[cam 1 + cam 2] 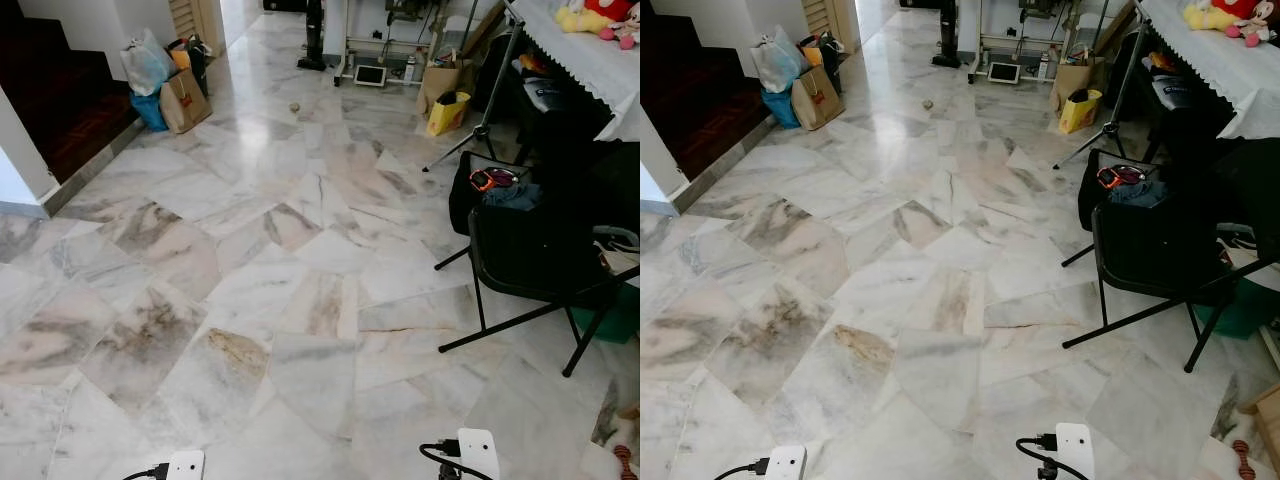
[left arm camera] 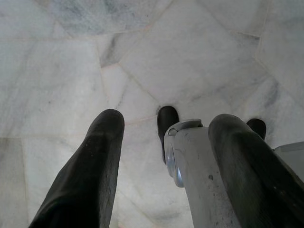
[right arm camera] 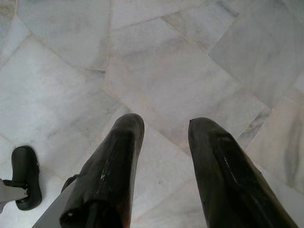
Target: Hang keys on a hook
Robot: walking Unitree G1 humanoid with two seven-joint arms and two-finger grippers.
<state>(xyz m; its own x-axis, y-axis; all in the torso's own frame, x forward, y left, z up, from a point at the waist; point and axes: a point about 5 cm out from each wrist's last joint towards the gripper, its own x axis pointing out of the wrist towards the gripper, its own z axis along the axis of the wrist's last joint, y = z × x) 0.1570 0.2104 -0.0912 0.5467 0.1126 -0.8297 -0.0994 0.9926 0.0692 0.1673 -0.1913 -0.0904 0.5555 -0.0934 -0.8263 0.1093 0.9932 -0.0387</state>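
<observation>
Both arms hang idle over the marble floor (image 1: 250, 250): left gripper (image 2: 164, 142) and right gripper (image 3: 164, 142) are spread and empty. Keys and hook can't be made out, perhaps elsewhere.

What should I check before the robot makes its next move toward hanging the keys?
1. Keys in hand: not ok. The left tool and right tool are both open over bare marble floor, holding nothing.
2. Keys located: cannot tell.
3. Hook located: cannot tell.
4. Path ahead: ok. Open floor runs toward the bags on the robot's left.
5. Obstacle on the right: not ok for turning that way. A black folding chair and a tripod stand close.
</observation>
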